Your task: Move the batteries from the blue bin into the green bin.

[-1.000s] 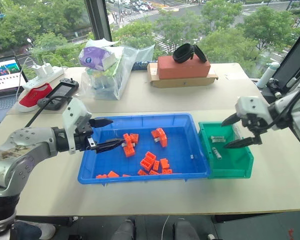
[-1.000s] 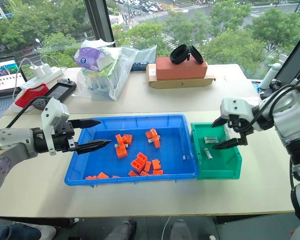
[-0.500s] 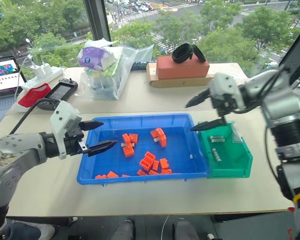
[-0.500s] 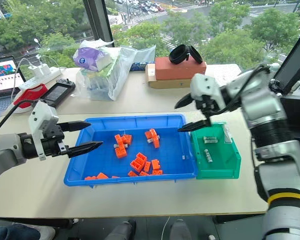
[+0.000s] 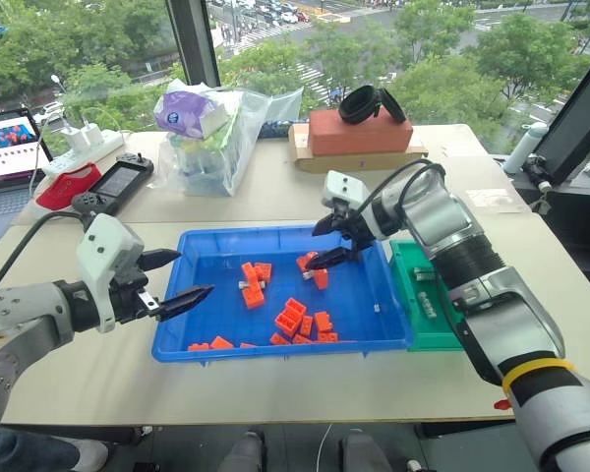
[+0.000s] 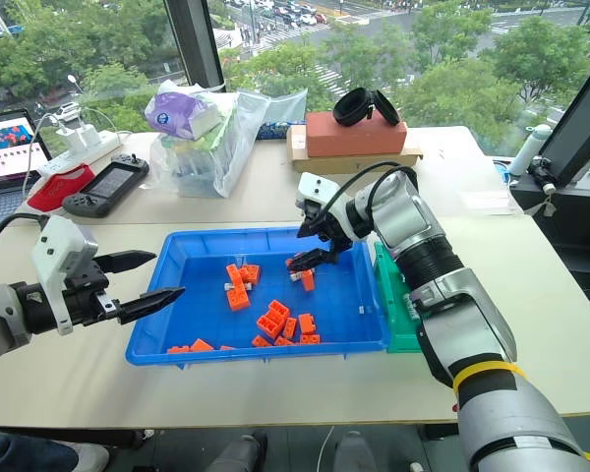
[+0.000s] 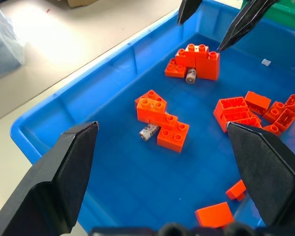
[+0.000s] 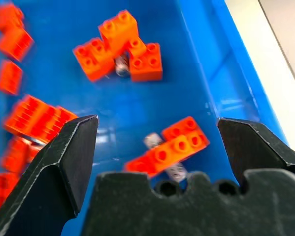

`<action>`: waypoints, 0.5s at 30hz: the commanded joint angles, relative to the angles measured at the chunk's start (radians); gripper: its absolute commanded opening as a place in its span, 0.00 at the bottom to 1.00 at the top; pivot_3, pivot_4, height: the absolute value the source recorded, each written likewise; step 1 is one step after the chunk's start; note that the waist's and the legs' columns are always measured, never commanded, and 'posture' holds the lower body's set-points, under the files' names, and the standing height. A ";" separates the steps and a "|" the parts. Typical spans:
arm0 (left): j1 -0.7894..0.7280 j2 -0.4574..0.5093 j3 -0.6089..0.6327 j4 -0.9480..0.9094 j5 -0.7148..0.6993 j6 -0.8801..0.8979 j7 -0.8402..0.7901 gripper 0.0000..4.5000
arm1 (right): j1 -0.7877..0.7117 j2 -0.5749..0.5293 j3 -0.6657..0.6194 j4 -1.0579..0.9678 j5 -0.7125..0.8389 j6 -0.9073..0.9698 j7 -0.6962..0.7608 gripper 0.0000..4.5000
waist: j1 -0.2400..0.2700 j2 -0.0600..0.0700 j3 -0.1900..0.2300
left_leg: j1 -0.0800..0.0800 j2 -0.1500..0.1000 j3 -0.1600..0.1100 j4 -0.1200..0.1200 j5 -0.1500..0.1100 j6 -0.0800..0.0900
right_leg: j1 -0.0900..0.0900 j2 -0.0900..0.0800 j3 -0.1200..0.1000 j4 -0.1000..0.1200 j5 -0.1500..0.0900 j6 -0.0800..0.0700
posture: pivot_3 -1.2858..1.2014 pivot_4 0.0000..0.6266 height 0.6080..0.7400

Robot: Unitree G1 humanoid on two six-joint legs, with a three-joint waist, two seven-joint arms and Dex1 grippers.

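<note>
The blue bin (image 5: 275, 230) lies mid-table with the green bin (image 5: 442, 324) against its right side, partly behind my right arm. One battery (image 7: 148, 132) lies against an orange block pair. Another battery (image 7: 191, 76) sits wedged in the far-right block cluster. My right gripper (image 5: 320, 246) hangs open just above that cluster, nothing between its fingers. The right wrist view shows a battery (image 8: 151, 140) beside a block below the open jaws. My left gripper (image 5: 192, 275) is open and empty over the bin's left rim, pointing in.
Several orange blocks (image 5: 297, 317) are scattered in the blue bin. Behind it on the table stand a plastic bag (image 5: 211, 138) and a brick-red box on cardboard (image 5: 359, 133). A handheld controller (image 5: 113, 187) lies at the back left.
My right gripper swung left, from over the green bin to over the blue bin's far-right blocks, staying open. My left gripper drew back a little toward the bin's left rim.
</note>
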 commanded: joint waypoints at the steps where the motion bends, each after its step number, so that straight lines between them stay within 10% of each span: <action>1: -0.010 -0.004 0.009 -0.018 0.003 -0.023 0.013 1.00 | -0.010 0.023 -0.018 -0.084 0.026 0.247 -0.067 1.00 | 0.000 0.000 0.000 | 0.000 0.000 0.000 0.000 0.000 0.000 | 0.000 0.000 0.000 0.000 0.000 0.000 | 0.52 0.24 1.00; 7: -0.059 -0.019 -0.029 0.006 -0.010 -0.046 0.006 1.00 | -0.022 0.091 -0.079 -0.025 0.022 0.345 -0.268 1.00 | 0.001 0.000 0.000 | 0.000 0.000 0.000 0.000 0.000 0.000 | 0.000 0.000 0.000 0.001 0.000 0.000 | 0.52 0.24 1.00; 15: -0.118 -0.040 -0.035 0.025 -0.036 -0.038 0.013 1.00 | 0.011 0.106 -0.083 -0.030 0.048 0.388 -0.372 0.54 | -0.002 -0.001 0.000 | 0.000 0.000 0.000 0.000 0.000 0.000 | 0.000 0.000 0.000 0.001 0.000 0.000 | 0.52 0.24 1.00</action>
